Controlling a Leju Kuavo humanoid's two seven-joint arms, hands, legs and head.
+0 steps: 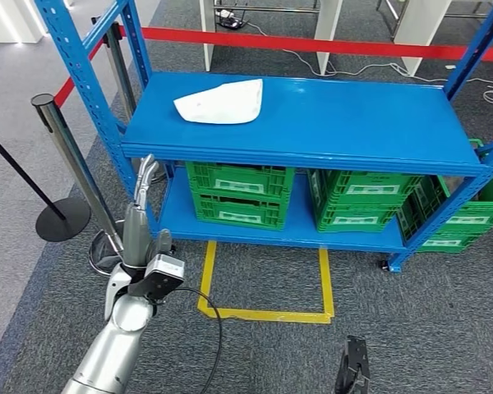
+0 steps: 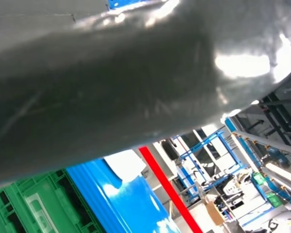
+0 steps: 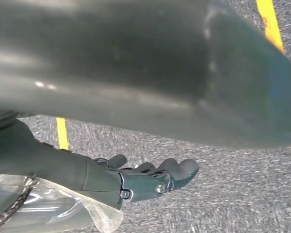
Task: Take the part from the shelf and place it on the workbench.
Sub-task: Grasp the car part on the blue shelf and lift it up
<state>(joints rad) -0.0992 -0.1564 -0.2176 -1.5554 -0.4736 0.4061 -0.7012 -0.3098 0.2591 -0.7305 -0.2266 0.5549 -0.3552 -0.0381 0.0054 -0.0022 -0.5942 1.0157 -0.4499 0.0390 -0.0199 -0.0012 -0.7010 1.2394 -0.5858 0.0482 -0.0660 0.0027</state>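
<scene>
The part (image 1: 222,103), a flat white curved piece, lies on the left half of the blue shelf's top board (image 1: 331,123). My left hand (image 1: 140,215) is raised in front of the shelf's left front corner, below and to the left of the part, its fingers stretched upward and holding nothing. The left wrist view catches the part (image 2: 125,165) lying on the blue board (image 2: 137,206). My right hand (image 3: 151,180) hangs low over the grey carpet with its fingers extended and nothing in them; its dark shape (image 1: 352,367) is at the bottom of the head view.
Green crates (image 1: 241,195) (image 1: 361,201) fill the lower shelf, and more (image 1: 473,209) stand at the right. A blue upright (image 1: 76,66) and a steel stanchion (image 1: 67,156) stand left of my left hand. Red barrier tape (image 1: 306,43) runs behind. A yellow floor outline (image 1: 265,312) marks the carpet.
</scene>
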